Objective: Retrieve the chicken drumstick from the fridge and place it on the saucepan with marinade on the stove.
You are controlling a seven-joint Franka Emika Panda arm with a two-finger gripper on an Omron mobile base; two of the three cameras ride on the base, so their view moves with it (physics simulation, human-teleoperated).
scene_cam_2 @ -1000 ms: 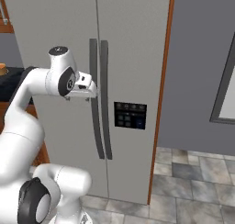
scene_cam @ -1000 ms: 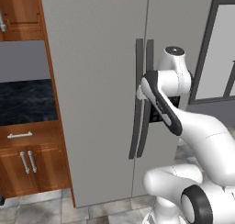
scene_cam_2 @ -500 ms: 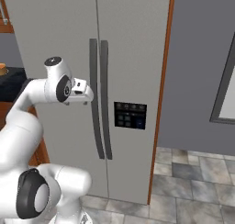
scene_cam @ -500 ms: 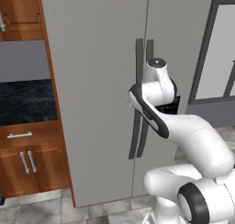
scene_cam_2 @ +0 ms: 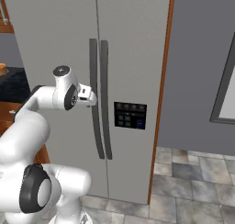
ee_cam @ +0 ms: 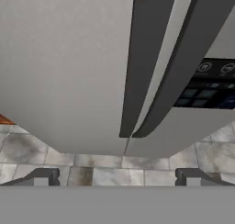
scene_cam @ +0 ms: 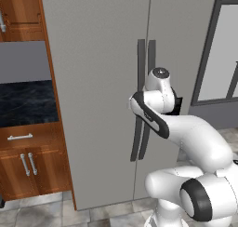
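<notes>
Kitchen fridge (scene_cam_2: 55, 30) doors closed; end effector (scene_cam_2: 93, 98) open, seemingly at handles (scene_cam_2: 99, 99).

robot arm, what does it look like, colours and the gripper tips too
The arm is glossy white with rounded, tube-like links and dark grey to black bands at its joints, plus a grey cap on one joint. The gripper has two small dark grey, blocky finger tips.

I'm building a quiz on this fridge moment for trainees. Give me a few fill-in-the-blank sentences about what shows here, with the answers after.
1. Both doors of the fridge are ____.
2. The gripper is ____, holding nothing.
3. The gripper sits close to the ____ of the two dark handles.
4. The dark control panel is on the ____ door.

Missing words: closed; open; left; right
</notes>
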